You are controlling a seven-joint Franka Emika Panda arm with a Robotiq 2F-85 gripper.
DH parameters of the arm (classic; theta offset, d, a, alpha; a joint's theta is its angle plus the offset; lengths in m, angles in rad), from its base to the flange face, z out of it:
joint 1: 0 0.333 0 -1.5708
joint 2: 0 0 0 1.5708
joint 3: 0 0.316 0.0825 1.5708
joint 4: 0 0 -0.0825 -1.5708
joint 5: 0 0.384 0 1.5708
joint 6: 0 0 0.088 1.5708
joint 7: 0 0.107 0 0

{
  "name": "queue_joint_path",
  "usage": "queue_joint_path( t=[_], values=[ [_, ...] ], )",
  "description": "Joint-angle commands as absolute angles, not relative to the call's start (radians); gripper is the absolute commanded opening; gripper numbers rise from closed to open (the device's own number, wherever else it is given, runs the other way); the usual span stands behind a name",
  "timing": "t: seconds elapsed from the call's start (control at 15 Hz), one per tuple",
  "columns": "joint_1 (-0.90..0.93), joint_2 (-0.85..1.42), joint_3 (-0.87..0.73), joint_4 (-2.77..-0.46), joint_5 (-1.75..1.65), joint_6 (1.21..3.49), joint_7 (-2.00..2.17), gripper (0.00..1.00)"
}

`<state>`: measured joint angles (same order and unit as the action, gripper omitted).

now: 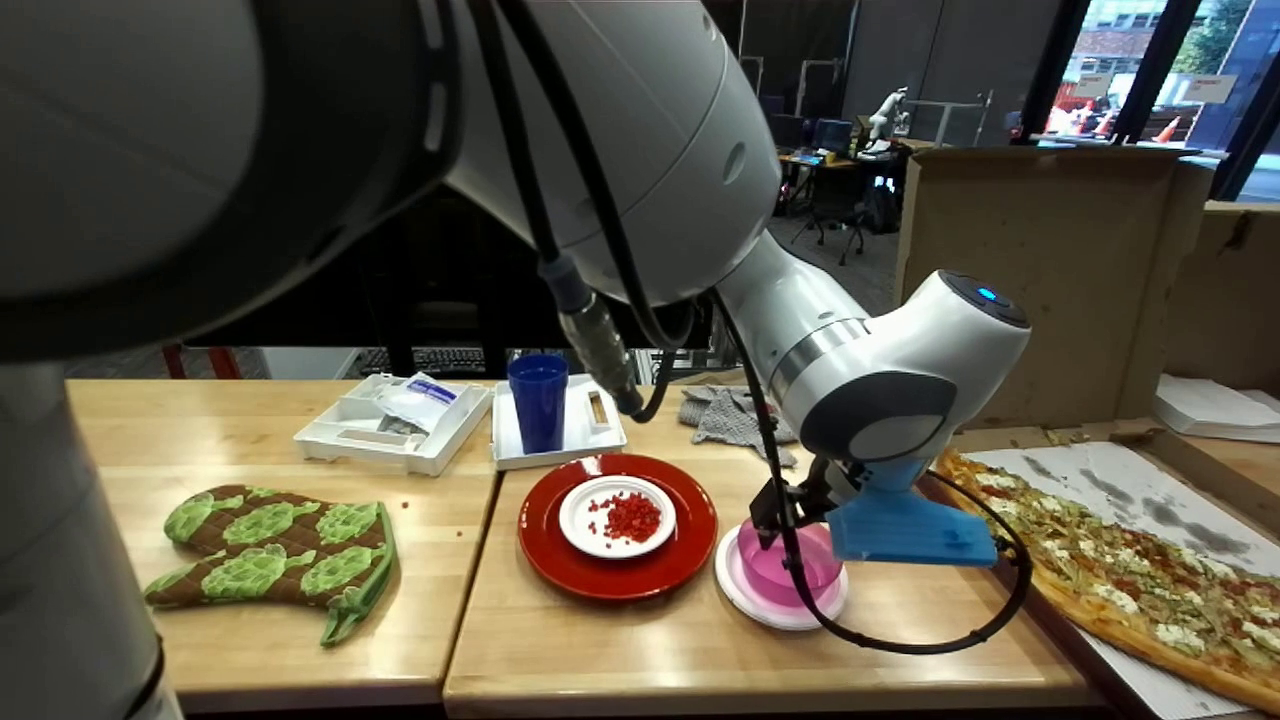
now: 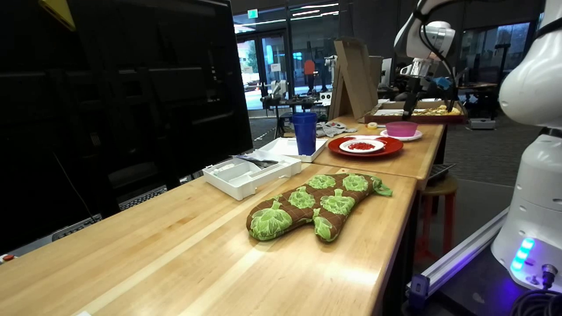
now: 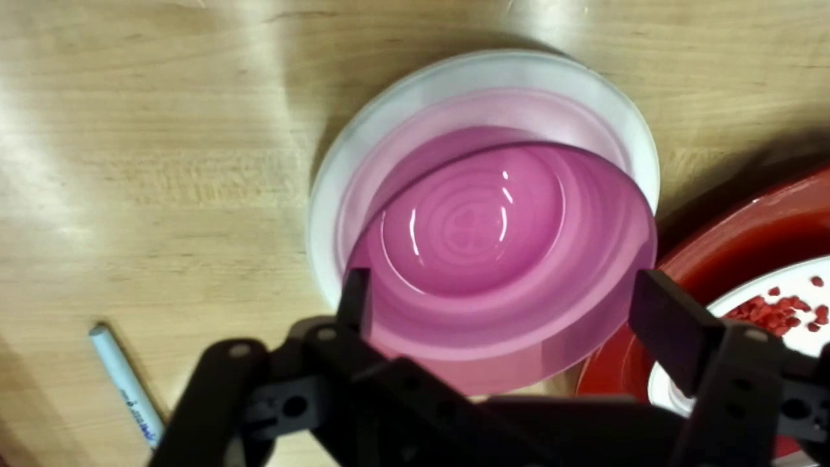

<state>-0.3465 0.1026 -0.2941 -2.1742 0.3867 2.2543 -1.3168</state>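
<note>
Leaning in, I see black robot fingers [image 3: 674, 324] spread wide, one by each side of a round, translucent pink bowl [image 3: 480, 331] — it sits on a round white plate [image 3: 506, 70], and whether they touch its rim, I can't tell.

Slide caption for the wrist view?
Open gripper over a pink bowl on a white plate, red plate and pen nearby.

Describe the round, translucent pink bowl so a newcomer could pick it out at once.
On the pale wooden table, find the wide, round red plate. Beside it, toward the brown cardboard pizza box, a small round white plate carries the bowl, the only see-through pink dish in view.
</note>
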Motion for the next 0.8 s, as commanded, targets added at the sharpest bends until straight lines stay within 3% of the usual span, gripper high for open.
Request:
queue_joint_path(
  t=[0.0,0.73],
  values=[
    [-0.368,0.130,-0.294,-2.162,0.416,2.246,-1.322,1.00],
    [-0.398,0.108,-0.297,-2.141,0.388,2.239,-1.309,1.00]
  ],
)
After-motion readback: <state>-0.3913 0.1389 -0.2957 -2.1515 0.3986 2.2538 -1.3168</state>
